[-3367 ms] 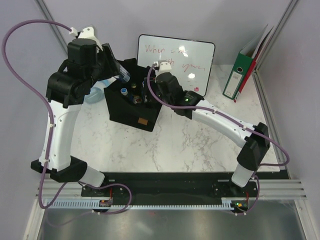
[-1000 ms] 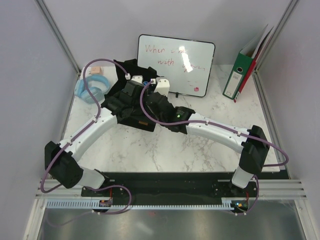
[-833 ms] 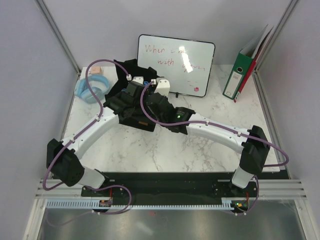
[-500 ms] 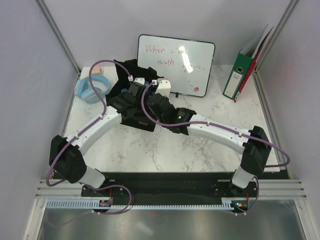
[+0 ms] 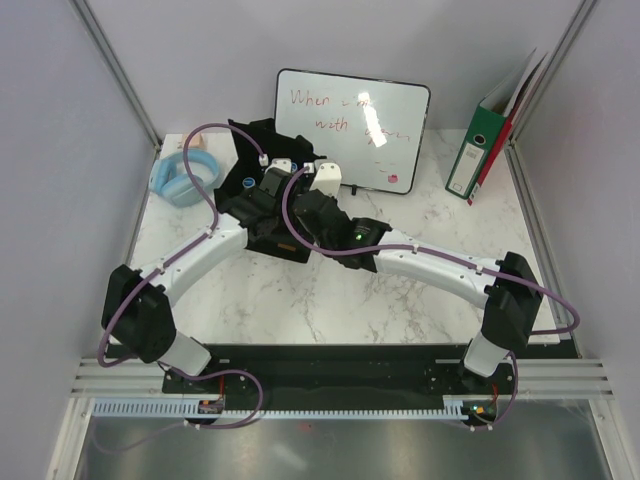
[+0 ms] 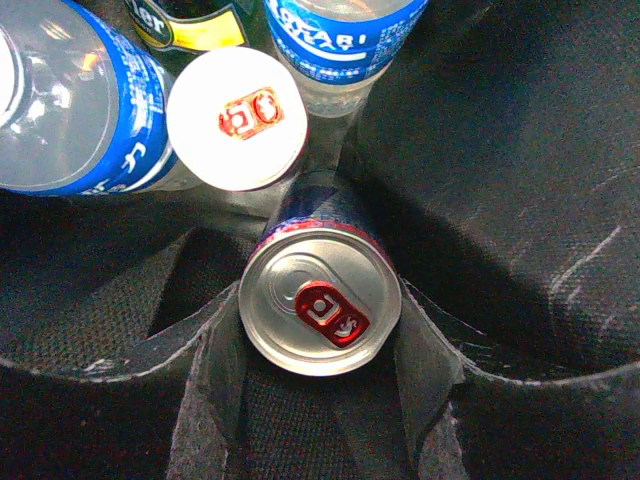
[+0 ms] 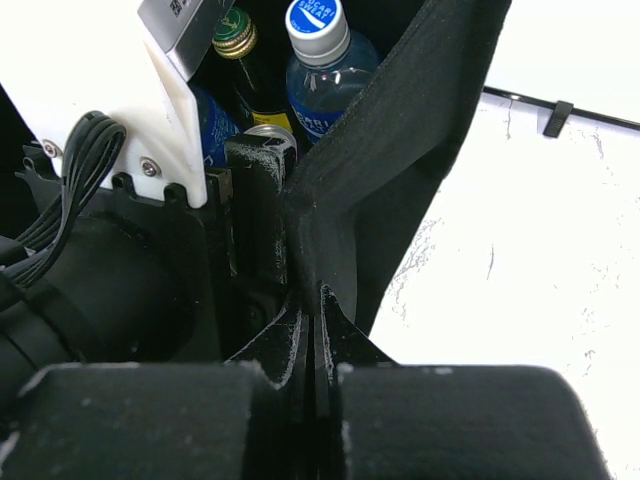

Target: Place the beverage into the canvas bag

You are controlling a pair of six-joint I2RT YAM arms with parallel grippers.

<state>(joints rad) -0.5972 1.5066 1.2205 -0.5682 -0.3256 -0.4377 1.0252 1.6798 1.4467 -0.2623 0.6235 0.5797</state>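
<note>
Clamping can (image 6: 320, 300) by its sides, left gripper (image 6: 318, 345) had fingers (image 6: 215, 390) spread just can-wide, both pressed against can's wall. Right gripper (image 7: 312, 325) was shut tight on rim of bag (image 7: 400, 130), black fabric pinched between fingers. Can stood upright inside bag, silver top with red tab facing up, touching another can. Blue-labelled bottles (image 6: 70, 100) packed close behind. Bag sat on marble table (image 5: 400, 290), near whiteboard (image 5: 352, 125).

Left arm (image 5: 190, 255), right arm (image 5: 440, 265) stretched forward, wrists close; left jaws spread, right jaws clamped.
</note>
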